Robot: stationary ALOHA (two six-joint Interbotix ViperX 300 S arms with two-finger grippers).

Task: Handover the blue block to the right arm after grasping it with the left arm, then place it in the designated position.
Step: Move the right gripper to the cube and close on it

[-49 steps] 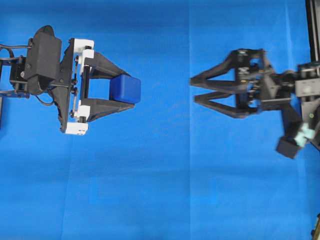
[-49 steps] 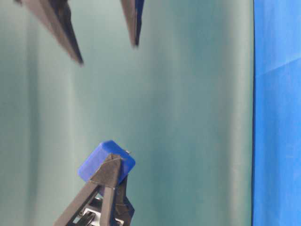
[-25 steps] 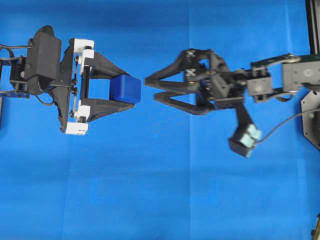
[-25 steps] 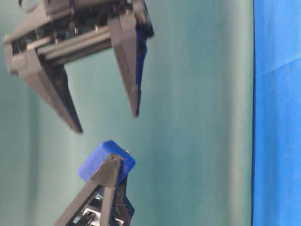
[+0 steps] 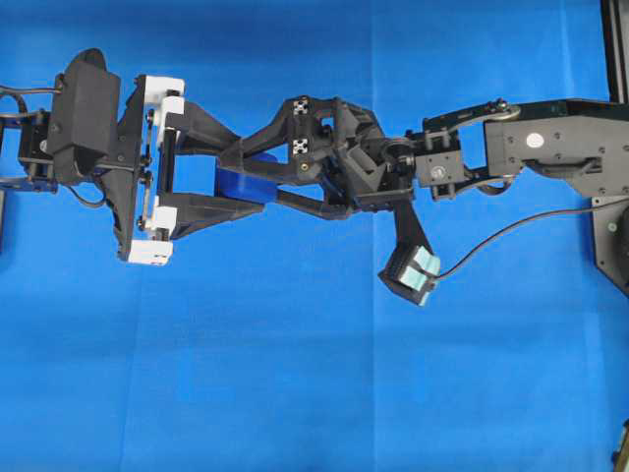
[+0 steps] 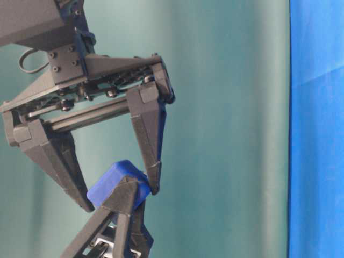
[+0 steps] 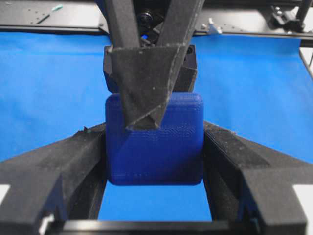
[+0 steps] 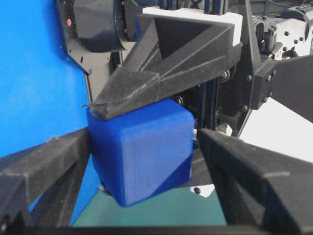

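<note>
Left gripper (image 5: 248, 182) sits left of centre in the overhead view, its two pointed black fingers (image 5: 211, 130) on white brackets clamped on the blue block (image 7: 154, 147). In the left wrist view the block fills the gap between the two finger pads, touching both, low in the middle of the frame. It is held clear of the blue cloth (image 5: 295, 374).

Right gripper (image 5: 234, 175) reaches in from the right of the overhead view and overlaps the left one at centre. Its jaws stand spread wide, one finger on each side of the block. In the table-level view the right gripper (image 6: 121, 199) hangs down from the upper left, and the block (image 6: 110, 183) sits between its two fingertips; the right-hand tip (image 6: 153, 183) looks to be at the block's edge, the left-hand tip (image 6: 80, 196) just beside it. In the right wrist view there is a visible gap between the block (image 8: 142, 152) and the finger at lower right, while the finger at lower left sits against or very near it; I cannot tell which.

A small black box with pale teal faces (image 5: 411, 275) hangs below the right wrist, lower centre right in the overhead view, with a thin black cable (image 5: 511, 228) running off to the right.
</note>
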